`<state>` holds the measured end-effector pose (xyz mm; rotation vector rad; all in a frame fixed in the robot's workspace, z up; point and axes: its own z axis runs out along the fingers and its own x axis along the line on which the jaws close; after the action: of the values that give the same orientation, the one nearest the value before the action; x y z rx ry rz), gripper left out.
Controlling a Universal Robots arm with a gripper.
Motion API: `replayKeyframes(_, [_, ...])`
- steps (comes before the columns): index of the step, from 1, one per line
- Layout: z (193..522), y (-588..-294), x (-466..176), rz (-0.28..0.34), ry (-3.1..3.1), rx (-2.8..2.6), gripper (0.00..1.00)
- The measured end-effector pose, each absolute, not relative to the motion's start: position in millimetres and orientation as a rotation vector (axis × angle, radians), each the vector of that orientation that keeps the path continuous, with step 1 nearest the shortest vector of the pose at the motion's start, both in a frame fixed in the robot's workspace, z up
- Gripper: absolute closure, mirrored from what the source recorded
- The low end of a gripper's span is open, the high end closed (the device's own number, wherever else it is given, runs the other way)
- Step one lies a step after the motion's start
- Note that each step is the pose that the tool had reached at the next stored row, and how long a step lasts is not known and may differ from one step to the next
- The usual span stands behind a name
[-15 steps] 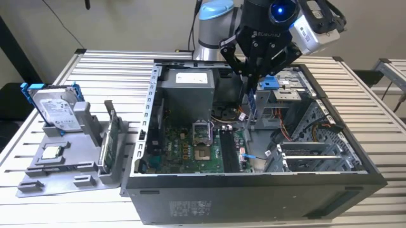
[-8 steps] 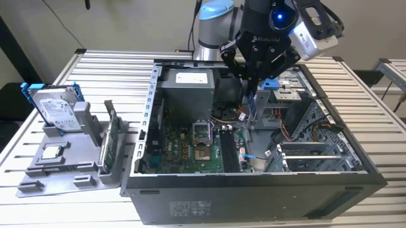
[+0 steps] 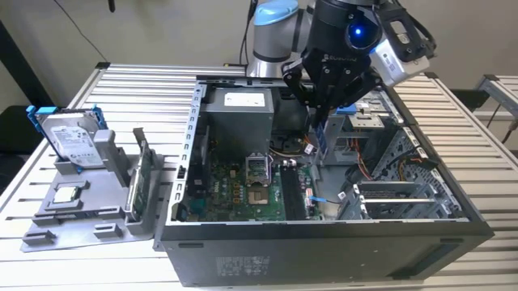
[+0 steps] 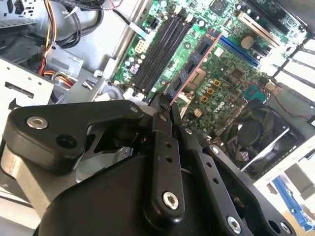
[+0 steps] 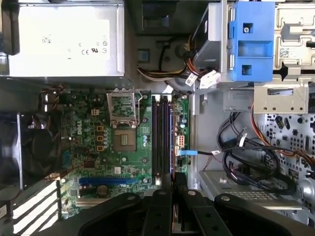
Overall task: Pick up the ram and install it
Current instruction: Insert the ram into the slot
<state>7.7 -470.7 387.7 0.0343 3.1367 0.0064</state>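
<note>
At the exterior view's left, a hard drive (image 3: 71,142) is leaning on a grey stand (image 3: 81,209). Right of it, an open computer case (image 3: 324,248) is lying on the table (image 3: 145,91). At upper centre-right, the gripper (image 3: 324,112) is pinching the ram (image 3: 323,138), which is hanging level over the motherboard (image 3: 235,194), near its memory slots (image 3: 288,188).
</note>
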Motion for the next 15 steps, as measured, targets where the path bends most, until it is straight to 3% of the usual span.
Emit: replayKeyframes(15, [382.1,-470.7,7.7,0.006,3.138,0.034,0.85])
